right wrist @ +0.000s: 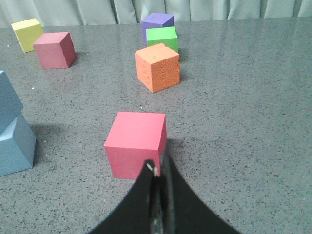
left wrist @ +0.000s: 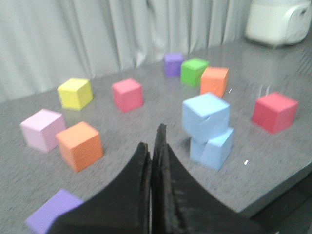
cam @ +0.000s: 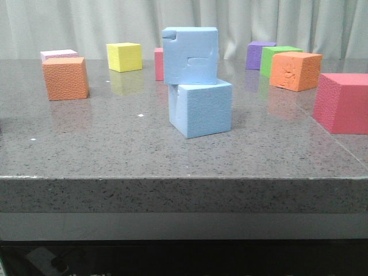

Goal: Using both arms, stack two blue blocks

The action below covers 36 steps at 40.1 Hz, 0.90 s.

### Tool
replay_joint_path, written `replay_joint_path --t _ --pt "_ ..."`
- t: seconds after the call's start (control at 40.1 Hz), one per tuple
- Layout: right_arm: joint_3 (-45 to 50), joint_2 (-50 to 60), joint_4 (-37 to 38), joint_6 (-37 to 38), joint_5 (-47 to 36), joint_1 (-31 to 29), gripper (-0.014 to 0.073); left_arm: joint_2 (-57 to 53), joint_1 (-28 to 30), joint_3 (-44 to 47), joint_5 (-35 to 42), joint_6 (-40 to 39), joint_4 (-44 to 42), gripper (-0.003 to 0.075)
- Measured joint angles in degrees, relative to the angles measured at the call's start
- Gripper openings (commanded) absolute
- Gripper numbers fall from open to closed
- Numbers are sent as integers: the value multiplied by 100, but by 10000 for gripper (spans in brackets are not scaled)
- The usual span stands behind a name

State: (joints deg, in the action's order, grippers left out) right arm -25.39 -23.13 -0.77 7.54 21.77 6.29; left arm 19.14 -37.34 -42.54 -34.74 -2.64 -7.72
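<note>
The notched blue block (cam: 190,55) with dents on its face sits on top of the plain blue block (cam: 200,108) in the middle of the grey table (cam: 103,149), turned a little against it. The stack also shows in the left wrist view (left wrist: 207,129) and at the edge of the right wrist view (right wrist: 12,134). My left gripper (left wrist: 155,141) is shut and empty, well back from the stack. My right gripper (right wrist: 158,165) is shut and empty, just in front of a red cube (right wrist: 135,142). Neither gripper shows in the front view.
Other cubes ring the stack: orange (cam: 66,78), pink (cam: 58,55), yellow (cam: 124,56) and a red one behind the stack on the left; purple (cam: 260,54), green (cam: 279,57), orange (cam: 295,70) and red (cam: 344,102) on the right. A purple cube (left wrist: 51,217) lies near my left gripper.
</note>
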Motion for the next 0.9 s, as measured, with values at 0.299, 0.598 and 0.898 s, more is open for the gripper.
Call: replay_joint_path --t 0.299,0.598,0.898 --pt "0 0 0 0 0 0 -69 -704 0 1125 1378 0 80 -18" --pt "0 0 0 0 0 0 -69 -704 0 1439 1415 0 89 -18" --pt "0 0 0 0 0 0 -69 -704 0 1452 1415 0 93 -18"
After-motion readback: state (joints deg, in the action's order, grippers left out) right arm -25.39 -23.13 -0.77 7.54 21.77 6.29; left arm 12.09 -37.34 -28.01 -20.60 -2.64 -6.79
